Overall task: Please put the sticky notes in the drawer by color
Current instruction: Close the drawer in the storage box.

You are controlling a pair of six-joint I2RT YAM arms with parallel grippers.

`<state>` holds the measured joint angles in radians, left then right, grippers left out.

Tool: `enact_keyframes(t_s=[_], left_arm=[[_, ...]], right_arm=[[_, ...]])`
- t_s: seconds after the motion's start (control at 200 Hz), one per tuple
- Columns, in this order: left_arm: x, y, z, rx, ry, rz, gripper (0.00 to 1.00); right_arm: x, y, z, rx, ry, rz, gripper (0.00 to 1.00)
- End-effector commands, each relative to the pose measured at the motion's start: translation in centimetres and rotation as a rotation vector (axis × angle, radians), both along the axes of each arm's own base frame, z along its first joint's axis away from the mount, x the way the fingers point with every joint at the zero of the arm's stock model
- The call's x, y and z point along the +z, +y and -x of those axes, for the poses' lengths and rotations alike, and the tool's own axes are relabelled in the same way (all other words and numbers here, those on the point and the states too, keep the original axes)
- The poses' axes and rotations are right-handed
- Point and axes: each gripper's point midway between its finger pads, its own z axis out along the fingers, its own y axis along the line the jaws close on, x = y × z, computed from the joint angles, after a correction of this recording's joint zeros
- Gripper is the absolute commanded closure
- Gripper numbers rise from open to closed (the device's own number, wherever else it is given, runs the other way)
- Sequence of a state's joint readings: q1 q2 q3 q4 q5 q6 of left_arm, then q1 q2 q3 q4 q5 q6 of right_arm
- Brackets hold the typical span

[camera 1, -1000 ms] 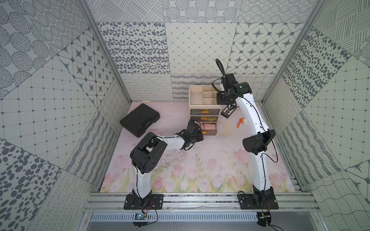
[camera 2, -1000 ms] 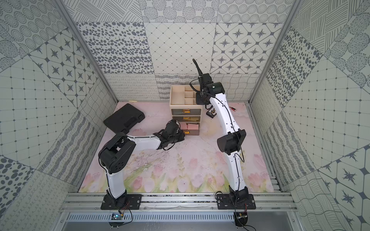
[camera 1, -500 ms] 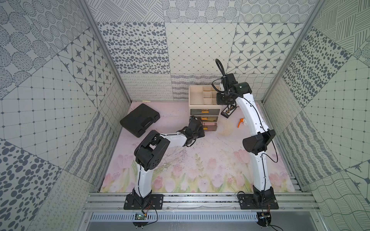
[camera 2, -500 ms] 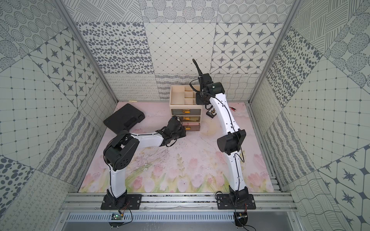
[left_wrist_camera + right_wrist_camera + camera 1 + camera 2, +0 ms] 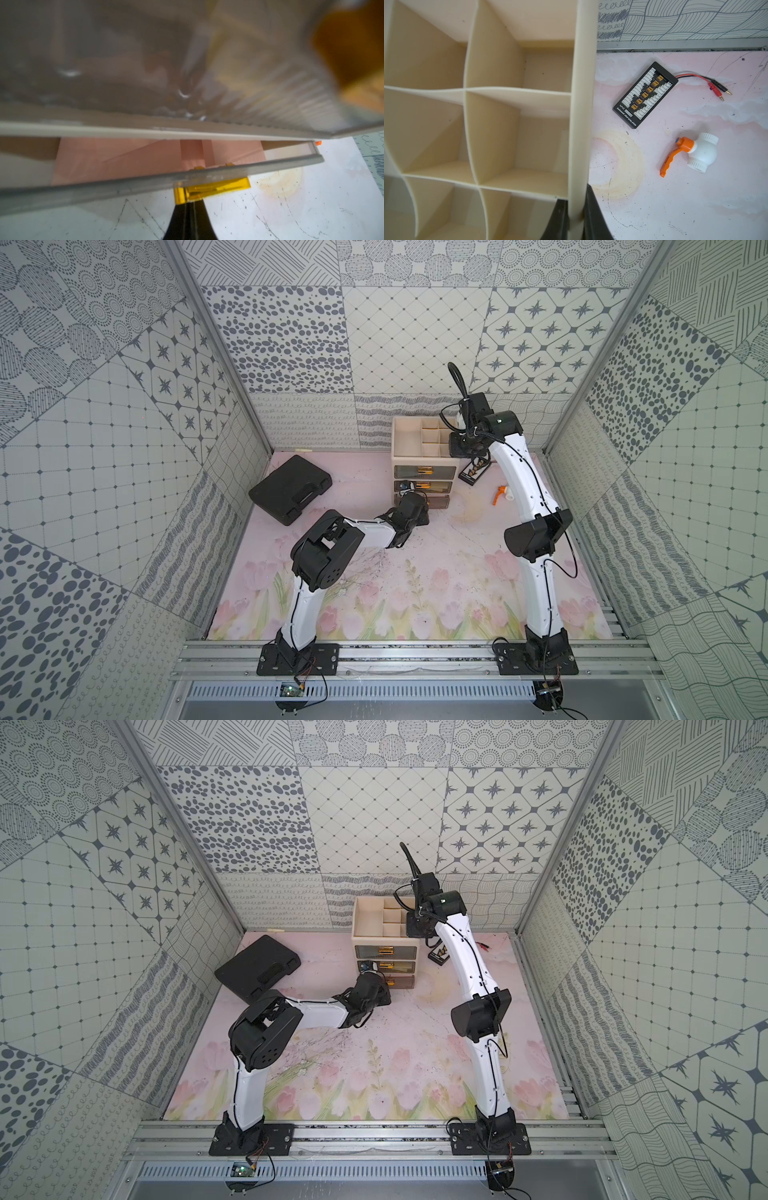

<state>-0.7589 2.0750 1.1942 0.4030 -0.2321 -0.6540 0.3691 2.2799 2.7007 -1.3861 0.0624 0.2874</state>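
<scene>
The drawer (image 5: 422,460) (image 5: 384,942), a cream chest with three smoky drawers, stands at the back of the mat. Its bottom drawer (image 5: 145,182) is a narrow gap out, and salmon pink sticky notes (image 5: 124,158) lie inside. My left gripper (image 5: 192,204) (image 5: 422,510) is shut, with its tips pressed against that drawer's gold handle (image 5: 216,188). My right gripper (image 5: 575,207) (image 5: 465,448) is shut on the right wall (image 5: 581,124) of the chest's divided top tray. Yellow sticky notes can be faintly made out through the front of the middle drawer.
A flat black case (image 5: 291,489) lies at the back left. Right of the chest lie a black charging board (image 5: 645,95) with red and black leads (image 5: 704,83) and a white valve with an orange lever (image 5: 691,153).
My left gripper has moved towards the chest, and the pulled-out bottom drawer has slid in until almost shut. The right arm has not moved.
</scene>
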Motion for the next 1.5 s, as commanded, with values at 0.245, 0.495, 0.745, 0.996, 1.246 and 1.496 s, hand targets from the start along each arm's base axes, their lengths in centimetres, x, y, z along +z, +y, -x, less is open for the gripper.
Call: enact_keyframes(t_s=[0.245,0.495,0.745,0.996,1.246,1.496], left_arm=[[4.3,-0.5,-2.3,0.147,-0.422,-0.155,1.00],[5.1,-0.8,-2.5,0.134,-0.454,-0.196,1.00],[6.6,-0.6,-1.1,0.073,-0.414,-0.184,1.00],[12.5,-1.3,2.9,-0.102,-0.339,-0.047,1.00],[14.3,-0.9,5.4,-0.211,-0.180,-0.085,0.95],[15.7,4.2,8.6,-0.139,-0.026,-0.005,0.89]], right_arm=[[-1.1,2.1,4.3,0.127,0.143,-0.022,1.00],[-1.4,2.0,4.4,0.127,0.152,-0.019,1.00],[-1.3,2.0,4.4,0.126,0.150,-0.018,1.00],[-0.6,2.0,4.0,0.115,0.123,-0.028,1.00],[-0.6,1.6,4.1,0.085,0.127,-0.020,0.83],[3.2,1.7,4.1,0.075,0.027,-0.073,0.37]])
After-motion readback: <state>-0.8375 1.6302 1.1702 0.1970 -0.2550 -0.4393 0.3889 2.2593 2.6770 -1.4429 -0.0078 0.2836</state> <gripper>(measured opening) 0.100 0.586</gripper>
